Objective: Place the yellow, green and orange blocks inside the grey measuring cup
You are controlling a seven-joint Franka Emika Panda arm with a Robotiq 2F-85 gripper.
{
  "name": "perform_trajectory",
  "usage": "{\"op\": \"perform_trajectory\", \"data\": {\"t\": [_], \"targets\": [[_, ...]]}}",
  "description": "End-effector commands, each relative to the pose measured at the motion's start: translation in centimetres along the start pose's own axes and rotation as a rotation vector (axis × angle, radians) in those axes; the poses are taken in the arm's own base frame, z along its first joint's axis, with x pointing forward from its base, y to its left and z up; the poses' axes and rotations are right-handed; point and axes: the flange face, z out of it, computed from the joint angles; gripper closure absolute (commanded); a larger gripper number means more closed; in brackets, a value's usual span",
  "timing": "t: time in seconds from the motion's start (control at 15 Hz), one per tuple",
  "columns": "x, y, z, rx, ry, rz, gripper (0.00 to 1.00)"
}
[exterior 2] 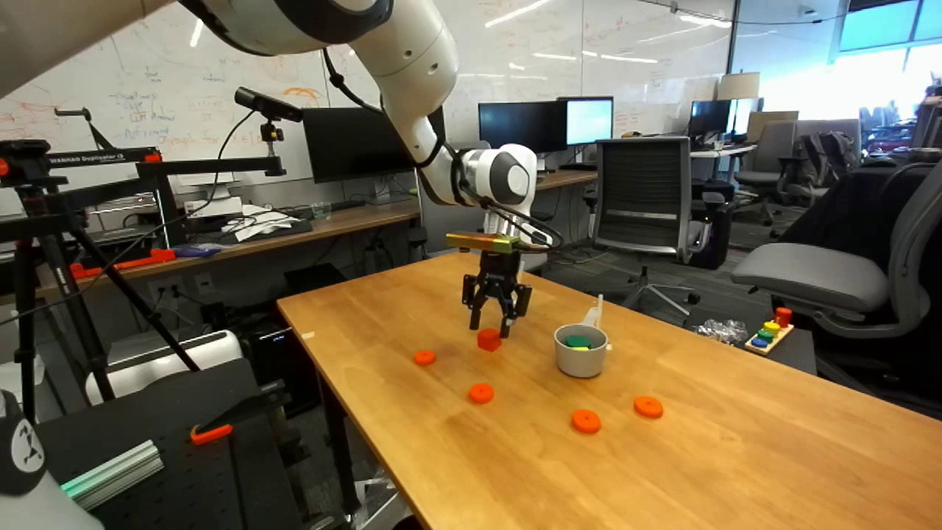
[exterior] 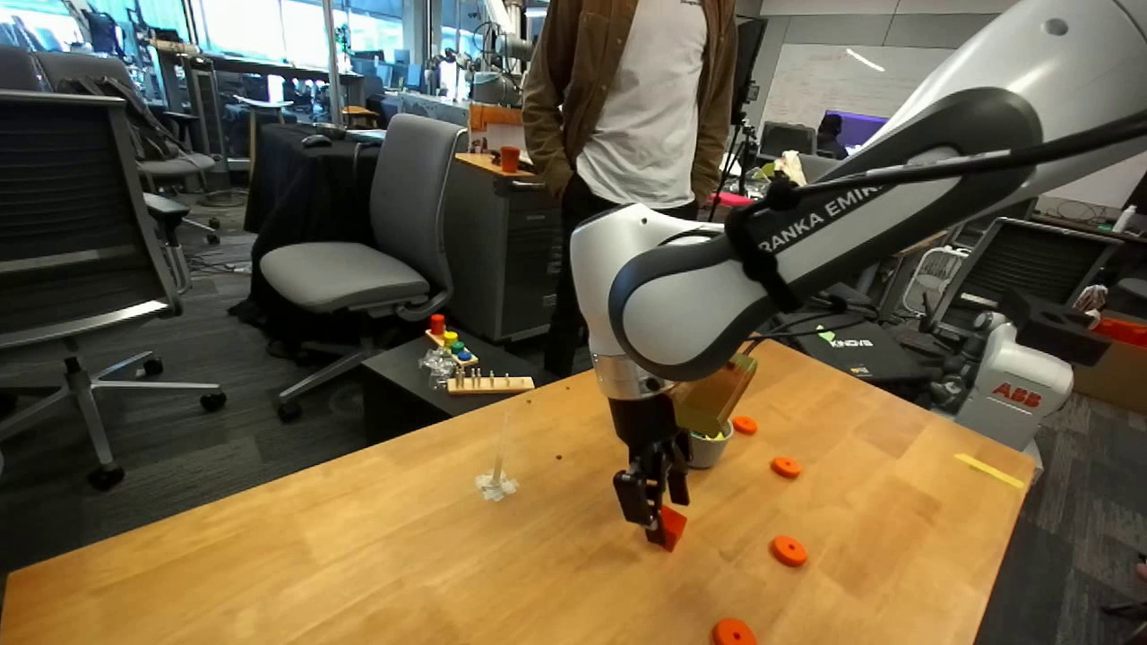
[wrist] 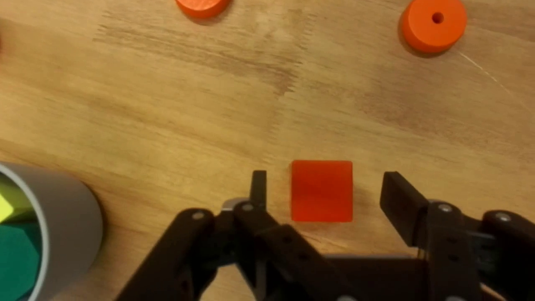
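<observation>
The orange block [wrist: 322,191] lies on the table, and it shows in both exterior views [exterior: 674,528] [exterior 2: 489,339]. My gripper [wrist: 324,184] is open, with its fingers on either side of the orange block and a gap at each side. In an exterior view the gripper [exterior 2: 491,325] points down just above and around the block. The grey measuring cup [exterior 2: 581,362] stands upright beside the gripper, and its wall shows at the left of the wrist view [wrist: 73,225]. The green block [wrist: 16,259] and the yellow block [wrist: 6,209] are inside the cup.
Several flat orange discs [exterior 2: 481,393] [wrist: 434,25] lie on the wooden table [exterior 2: 706,456] near the cup and block. A thin clear upright object [exterior: 498,461] is taped to the table. A yellow tape strip [exterior: 988,470] lies near the table edge. A person stands behind the table.
</observation>
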Motion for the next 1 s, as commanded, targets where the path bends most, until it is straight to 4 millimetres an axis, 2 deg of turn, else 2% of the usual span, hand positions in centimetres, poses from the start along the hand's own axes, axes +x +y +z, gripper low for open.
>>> {"op": "perform_trajectory", "data": {"t": [0.0,0.2,0.27,0.33,0.6,0.93], "targets": [[0.5,0.4,-1.3,0.004,0.009,-0.005,0.58],[0.2,1.7,-2.3,0.023,0.031,0.017,0.82],[0.1,2.4,-2.6,0.034,0.037,0.027,0.87],[-0.1,3.0,-3.0,0.044,0.043,0.036,0.83],[-0.3,4.9,-3.8,0.055,0.062,0.068,0.85],[-0.9,5.5,-7.3,0.044,0.108,0.087,0.85]]}}
